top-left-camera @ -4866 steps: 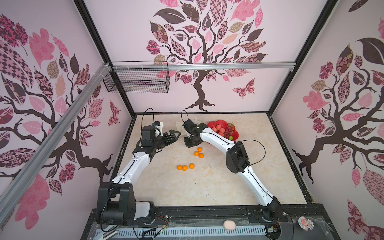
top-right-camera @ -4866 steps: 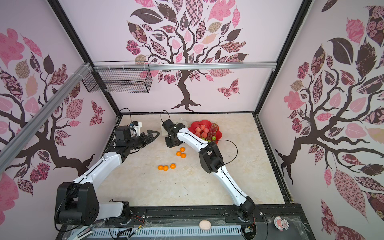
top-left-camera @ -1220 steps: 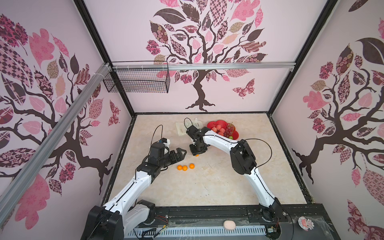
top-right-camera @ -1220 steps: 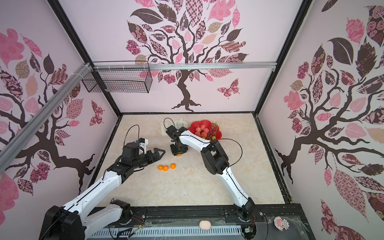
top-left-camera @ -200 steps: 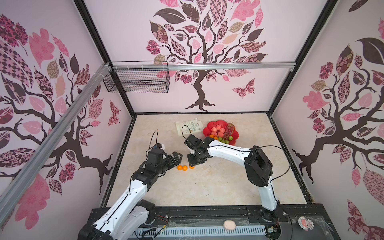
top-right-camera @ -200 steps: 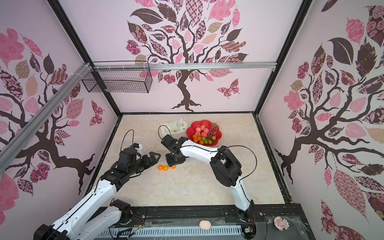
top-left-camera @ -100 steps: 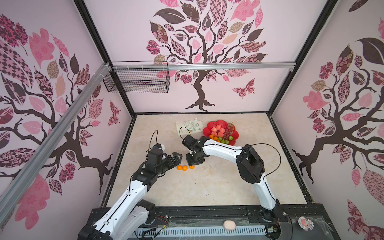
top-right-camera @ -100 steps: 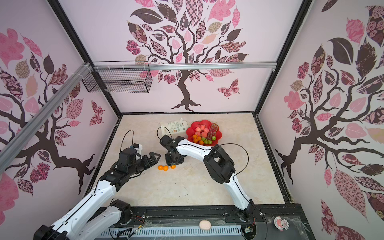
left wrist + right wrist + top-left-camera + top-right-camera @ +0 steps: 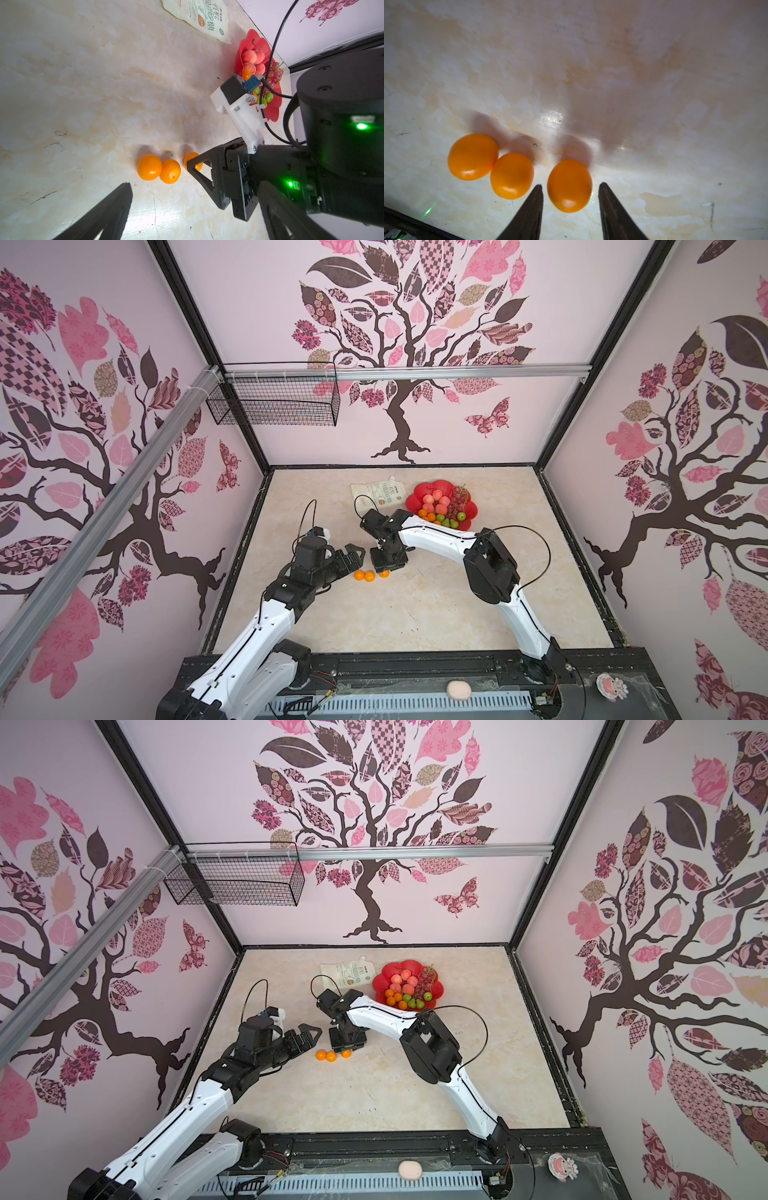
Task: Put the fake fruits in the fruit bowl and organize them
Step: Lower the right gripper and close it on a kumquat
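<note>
The room was a closed cell with pale pink walls [image 9: 457, 427] that carried big tree decals in pink and brown, and a black wire basket [image 9: 274, 406] hung from a rail at the far left. The floor was a beige marble-look tabletop [image 9: 415, 614]. At its far side lay the fruit bowl [image 9: 420, 494], red with a petal rim, just right of a white pouch [image 9: 376, 494]. In the left wrist view the pouch showed green Chinese writing, of which 有机 and 砂糖 could be read, beside a small red logo. The finer print was too small to read. In the bowl were peaches [image 9: 436, 499], a dark red grape bunch [image 9: 458, 497], some tangerines [image 9: 428, 515] and green fruits [image 9: 454, 521]. Nearer and to the left, well apart from the bowl, a pair of tangerines [image 9: 473, 156] lay touching each other on the tabletop, and a third tangerine [image 9: 569, 195] lay just right of them. The right gripper [image 9: 387, 565] pointed down over this third tangerine. Its fingers were apart, one on each side of the fruit, and the right wrist view showed a narrow gap on both sides, so nothing was clamped. The left gripper [image 9: 353, 558] hung just left of the pair, with its jaws wide apart and empty.
</note>
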You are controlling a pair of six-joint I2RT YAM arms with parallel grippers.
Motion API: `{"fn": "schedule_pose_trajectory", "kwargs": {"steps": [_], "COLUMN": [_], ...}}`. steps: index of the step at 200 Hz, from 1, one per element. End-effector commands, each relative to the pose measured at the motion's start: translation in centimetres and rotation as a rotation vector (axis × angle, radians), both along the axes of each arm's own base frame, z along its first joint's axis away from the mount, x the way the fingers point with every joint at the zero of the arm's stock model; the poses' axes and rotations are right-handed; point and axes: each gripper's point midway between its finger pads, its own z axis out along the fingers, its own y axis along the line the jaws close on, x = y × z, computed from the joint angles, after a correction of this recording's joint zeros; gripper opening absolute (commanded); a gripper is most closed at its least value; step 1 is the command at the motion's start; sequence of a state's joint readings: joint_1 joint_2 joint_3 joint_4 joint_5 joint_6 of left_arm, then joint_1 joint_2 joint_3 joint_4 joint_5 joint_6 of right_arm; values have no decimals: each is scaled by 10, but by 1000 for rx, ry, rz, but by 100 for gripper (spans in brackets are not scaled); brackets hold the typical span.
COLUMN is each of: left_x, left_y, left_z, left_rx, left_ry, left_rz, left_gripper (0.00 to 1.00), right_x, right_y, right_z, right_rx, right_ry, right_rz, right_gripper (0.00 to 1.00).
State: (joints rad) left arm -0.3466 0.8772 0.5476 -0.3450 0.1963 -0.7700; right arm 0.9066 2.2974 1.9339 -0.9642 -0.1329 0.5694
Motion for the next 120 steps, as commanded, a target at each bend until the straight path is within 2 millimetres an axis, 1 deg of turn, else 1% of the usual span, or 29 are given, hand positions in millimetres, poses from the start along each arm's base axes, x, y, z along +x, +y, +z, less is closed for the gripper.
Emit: {"fn": "schedule_pose_trajectory", "kwargs": {"steps": [1, 54, 97, 120], "left_x": [-3, -3, -3, -2], "left_y": [1, 0, 2, 2], "left_z": [-6, -6, -7, -7], "left_rx": [6, 6, 14, 13], "left_ry": [1, -1, -1, -3], "left_rz": [-13, -18, -19, -20], "left_gripper": [98, 99, 98, 98], "right_x": [-3, -3, -1, -3], "right_y": [-3, 2, 6, 2], "right_z": [-13, -19, -16, -15], "right_rx": [-46, -80, -70, -85], "right_ry": [42, 89, 86, 94], "right_rz": [11, 38, 37, 44], "right_gripper": [48, 50, 48, 47]}}
